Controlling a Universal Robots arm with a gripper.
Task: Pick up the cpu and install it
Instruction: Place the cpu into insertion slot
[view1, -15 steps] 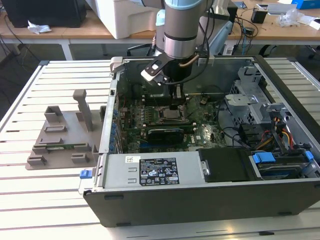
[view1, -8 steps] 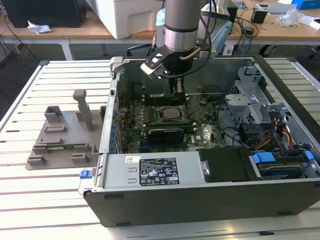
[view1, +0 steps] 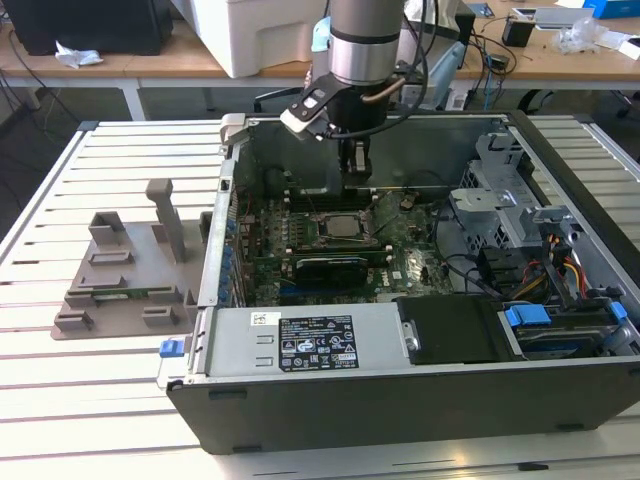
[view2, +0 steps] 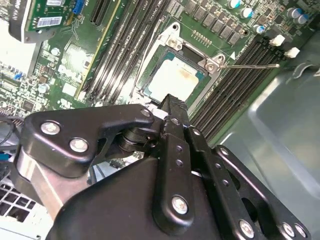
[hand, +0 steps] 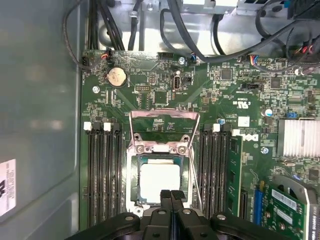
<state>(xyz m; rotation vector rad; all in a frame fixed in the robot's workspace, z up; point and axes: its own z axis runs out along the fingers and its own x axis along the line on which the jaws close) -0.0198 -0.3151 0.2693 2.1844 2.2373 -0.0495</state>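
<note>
1. The gripper hangs on the arm inside the open computer case, over the middle of the motherboard; in both wrist views its fingers are pressed together with no gap and nothing between them; the tips sit over one edge of the cpu, and whether they touch it cannot be told.
2. The room behind holds a long wooden desk along the back; a white box stands on it, with loose cables and small gear towards the exterior view's right.
3. The bench is a white slatted top; the case lies on its side on the half at the exterior view's right, reaching close to the near edge.
4. The case is dark on the outside and open on top; drive bays and bundled wires fill its end at the exterior view's right.
5. A grey plastic tray rests near the bench's edge at the exterior view's left, just beside the case.
6. A black card stands on the board just beside the socket.
7. The cpu lies flat in its socket between the banks of memory slots; the socket's metal load plate is swung up and open.
8. A coin battery sits near a corner of the board.
</note>
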